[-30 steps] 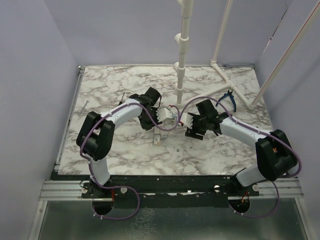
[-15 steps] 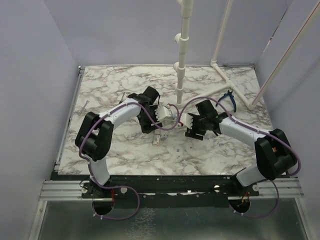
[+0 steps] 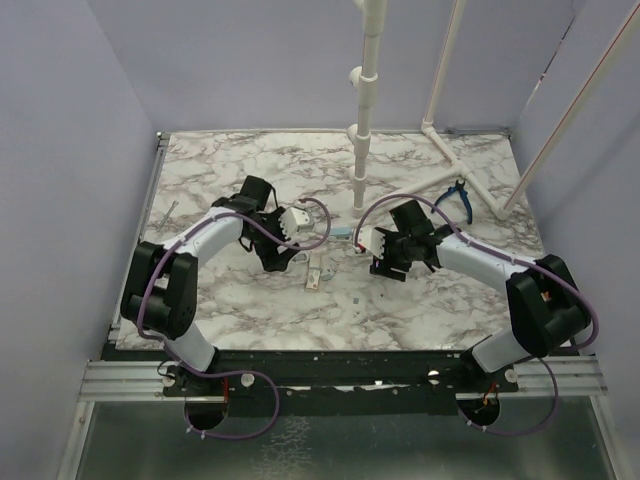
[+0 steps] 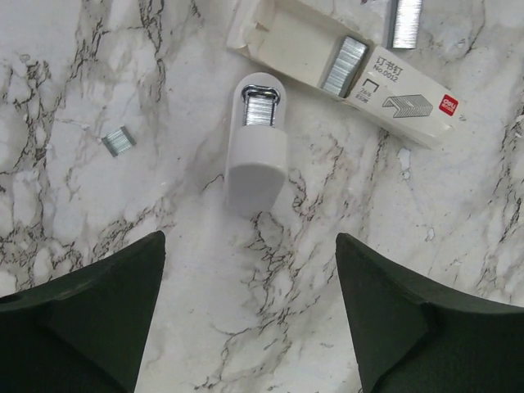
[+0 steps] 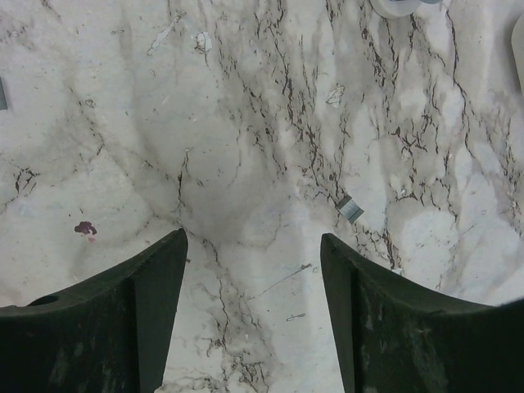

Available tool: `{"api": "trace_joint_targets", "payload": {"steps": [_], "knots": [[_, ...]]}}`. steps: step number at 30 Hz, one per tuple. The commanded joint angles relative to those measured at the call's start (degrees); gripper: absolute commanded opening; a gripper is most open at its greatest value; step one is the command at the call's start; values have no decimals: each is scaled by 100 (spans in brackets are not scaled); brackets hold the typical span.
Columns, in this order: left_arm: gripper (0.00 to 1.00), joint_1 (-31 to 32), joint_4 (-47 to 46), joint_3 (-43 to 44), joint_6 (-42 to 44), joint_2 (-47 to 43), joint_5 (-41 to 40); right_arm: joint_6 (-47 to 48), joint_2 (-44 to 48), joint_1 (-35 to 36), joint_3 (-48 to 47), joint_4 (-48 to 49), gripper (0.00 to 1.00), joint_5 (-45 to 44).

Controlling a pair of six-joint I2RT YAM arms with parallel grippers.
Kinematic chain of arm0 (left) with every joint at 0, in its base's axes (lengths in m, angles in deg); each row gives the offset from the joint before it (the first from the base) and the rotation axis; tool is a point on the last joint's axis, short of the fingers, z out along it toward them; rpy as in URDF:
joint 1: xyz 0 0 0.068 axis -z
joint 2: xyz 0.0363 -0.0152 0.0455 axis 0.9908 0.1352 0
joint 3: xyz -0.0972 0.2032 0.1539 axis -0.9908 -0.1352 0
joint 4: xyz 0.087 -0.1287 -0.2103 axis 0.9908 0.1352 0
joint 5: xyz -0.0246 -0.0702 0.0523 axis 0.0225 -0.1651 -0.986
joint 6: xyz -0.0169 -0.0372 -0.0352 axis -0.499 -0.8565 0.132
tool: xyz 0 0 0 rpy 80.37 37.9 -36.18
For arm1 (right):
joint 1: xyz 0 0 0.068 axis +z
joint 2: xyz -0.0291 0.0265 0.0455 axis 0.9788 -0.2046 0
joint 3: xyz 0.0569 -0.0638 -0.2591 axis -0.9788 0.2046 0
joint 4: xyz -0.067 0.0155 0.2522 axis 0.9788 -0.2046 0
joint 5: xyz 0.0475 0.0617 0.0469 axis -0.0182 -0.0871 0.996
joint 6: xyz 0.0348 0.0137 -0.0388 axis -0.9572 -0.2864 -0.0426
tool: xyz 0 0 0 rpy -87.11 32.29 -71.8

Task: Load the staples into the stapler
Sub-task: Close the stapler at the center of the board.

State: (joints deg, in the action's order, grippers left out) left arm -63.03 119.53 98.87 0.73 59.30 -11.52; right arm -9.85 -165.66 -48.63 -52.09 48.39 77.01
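Note:
In the left wrist view the stapler (image 4: 255,160) lies flat on the marble, a small white body with a silvery row of staples (image 4: 261,109) showing in its metal channel at the far end. My left gripper (image 4: 250,239) hangs just short of it, open, with only bare table between the fingers. From above, the left gripper (image 3: 298,224) is left of centre. The right gripper (image 3: 372,250) faces it from the right. In its own view the right gripper (image 5: 252,237) is open over bare marble and holds nothing.
An open white staple box (image 4: 401,94) with a strip (image 4: 344,65) inside lies beside the stapler, and another strip (image 4: 405,20) lies beyond it. Loose staple bits (image 4: 117,142) (image 5: 350,209) dot the table. Blue-handled pliers (image 3: 457,192) and a white pipe stand (image 3: 362,150) are at the back.
My left gripper has opened wide and drawn back to the left, away from the spot between the two grippers. The right arm has stayed put.

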Motion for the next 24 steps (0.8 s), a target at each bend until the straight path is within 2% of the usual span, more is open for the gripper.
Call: {"api": "trace_joint_targets", "payload": {"steps": [1,9,17,24], "knots": [[82,-32,-933,-608,91,-334,895,-20,-91,15,10,8,69,-116],[67,-41,-2304,-1385,-56,-408,875,-50,-95,15,22,-21,69,-156],[51,-48,-2791,-1680,-14,-289,784,-77,-152,15,-24,-42,69,-130],[24,-43,-2863,-1741,-15,-223,719,-268,-107,15,-247,-125,69,183]]}}
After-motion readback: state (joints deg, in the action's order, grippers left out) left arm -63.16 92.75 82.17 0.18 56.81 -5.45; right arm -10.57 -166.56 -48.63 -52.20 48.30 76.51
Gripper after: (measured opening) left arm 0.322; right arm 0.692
